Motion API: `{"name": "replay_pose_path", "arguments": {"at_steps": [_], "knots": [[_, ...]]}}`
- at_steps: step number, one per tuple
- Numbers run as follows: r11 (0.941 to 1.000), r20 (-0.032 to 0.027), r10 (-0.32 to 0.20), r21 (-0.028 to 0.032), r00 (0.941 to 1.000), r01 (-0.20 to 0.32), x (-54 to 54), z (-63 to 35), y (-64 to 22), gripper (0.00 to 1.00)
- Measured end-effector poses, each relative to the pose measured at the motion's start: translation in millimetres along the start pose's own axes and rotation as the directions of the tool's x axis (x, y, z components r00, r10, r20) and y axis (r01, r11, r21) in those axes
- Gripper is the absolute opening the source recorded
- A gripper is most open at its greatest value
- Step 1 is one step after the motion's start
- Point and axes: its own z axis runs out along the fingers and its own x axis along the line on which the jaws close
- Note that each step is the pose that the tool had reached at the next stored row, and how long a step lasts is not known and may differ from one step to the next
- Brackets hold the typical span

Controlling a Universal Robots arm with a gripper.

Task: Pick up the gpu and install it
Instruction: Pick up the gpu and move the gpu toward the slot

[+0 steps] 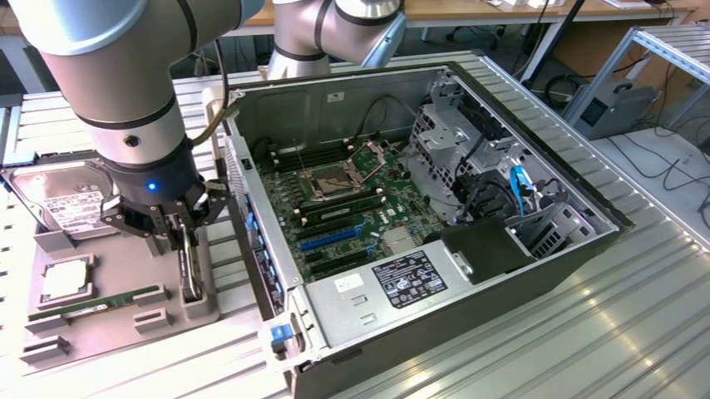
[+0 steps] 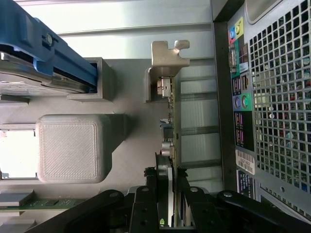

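Gripper (image 2: 166, 177) sits closest, its jaws clamped on the upper edge of the gpu (image 2: 172, 116). That card stands on edge in a slot of the gray tray (image 1: 111, 332) on the counter (image 1: 621, 332), just beside the open case (image 1: 466, 274). A hard drive (image 1: 65, 199) and RAM (image 1: 95, 303) share the tray.

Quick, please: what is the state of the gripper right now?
Gripper: closed on the gpu, which stands in its holder.
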Motion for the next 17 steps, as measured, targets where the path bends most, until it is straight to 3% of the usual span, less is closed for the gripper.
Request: {"name": "replay_pose_path", "arguments": {"at_steps": [17], "knots": [[1.0000,-0.0003,0.000,0.0004,1.0000,0.000,-0.3,-13.8,0.4,0.27]]}}
